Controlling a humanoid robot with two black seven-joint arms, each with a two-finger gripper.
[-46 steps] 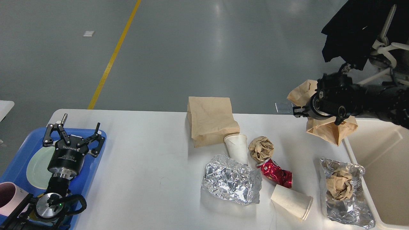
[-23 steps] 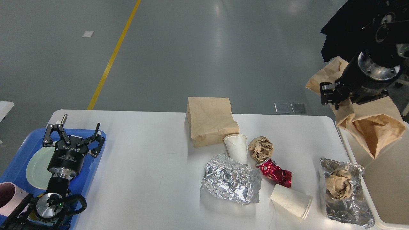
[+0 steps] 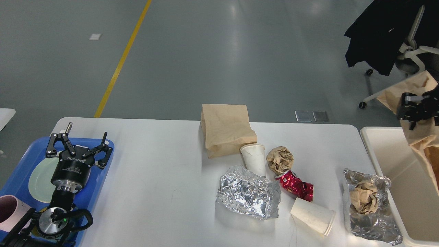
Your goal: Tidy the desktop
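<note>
While left tool gapes, right tool grips one bag, desktop holds two cups.

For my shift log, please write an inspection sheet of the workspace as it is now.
Surface: white desktop, bare beside the blue tray.
Job's things: flat paper bag, two paper cups, paper ball, crushed red can, foil sheet, foil tray holding crumpled paper.
Clutter: blue tray with plate and pink mug.
Grippers: left gripper open over the tray; right gripper holds a second paper bag above the cream bin.
Cables: black one looped at the left wrist.
Surroundings: grey floor, yellow line, office chair with dark cloth.
</note>
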